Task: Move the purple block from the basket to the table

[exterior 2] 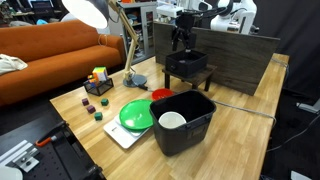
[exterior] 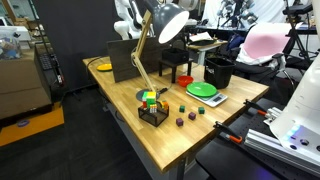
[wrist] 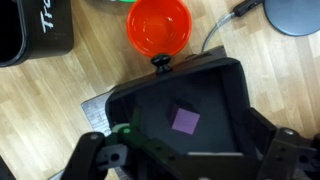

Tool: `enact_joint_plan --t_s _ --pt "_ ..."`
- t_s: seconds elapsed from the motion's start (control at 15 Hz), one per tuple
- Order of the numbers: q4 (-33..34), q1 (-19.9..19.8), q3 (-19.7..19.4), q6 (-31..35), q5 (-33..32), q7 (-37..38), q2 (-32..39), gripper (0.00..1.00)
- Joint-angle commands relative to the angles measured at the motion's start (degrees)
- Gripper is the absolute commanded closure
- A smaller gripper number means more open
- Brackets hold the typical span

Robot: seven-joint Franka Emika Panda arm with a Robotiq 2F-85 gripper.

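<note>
1. Jaws spread wide and holding nothing; in the wrist view the two fingers (wrist: pixel 92 152) sit at the bottom corners of the frame.
2. Purple block (wrist: pixel 185 121) lies flat on the basket (wrist: pixel 215 70) floor, near the middle, clear of the walls and of the jaws.
3. In an exterior view the arm (exterior 2: pixel 182 30) hangs right over the basket (exterior 2: pixel 190 62), jaws pointing down, above the rim.
4. Basket stands on a small dark stand on the bench (exterior 2: pixel 240 130); red bowl (wrist: pixel 160 25) just beside it, past its far edge in the wrist view.
5. Black bin (exterior 2: pixel 190 125) near the bowl, a white cup (exterior 2: pixel 172 120) inside.
6. Green plate (exterior 2: pixel 135 113) beside the bin, touching or not I cannot tell.
7. Lamp (exterior: pixel 160 25) leans over the bench (exterior: pixel 180 135); block not visible in the exterior views.
</note>
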Motion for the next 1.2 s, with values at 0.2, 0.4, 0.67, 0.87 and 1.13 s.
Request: enact_joint_plan --t_s 0.2,0.4,0.67,0.87,1.13 --pt "0.48 0.26 -0.46 -0.02 0.07 0.84 0.36 0.0" --pt "1.71 0.05 -0.47 -0.23 0.66 1.5 1.94 0.0" --pt "3.54 -0.13 -0.98 -0.95 0.61 2.89 4.67 0.0" --pt "5.38 -0.35 -1.33 -1.58 0.58 3.51 6.65 0.0" --pt "7.81 -0.35 -1.5 -2.04 0.4 3.72 8.34 0.0"
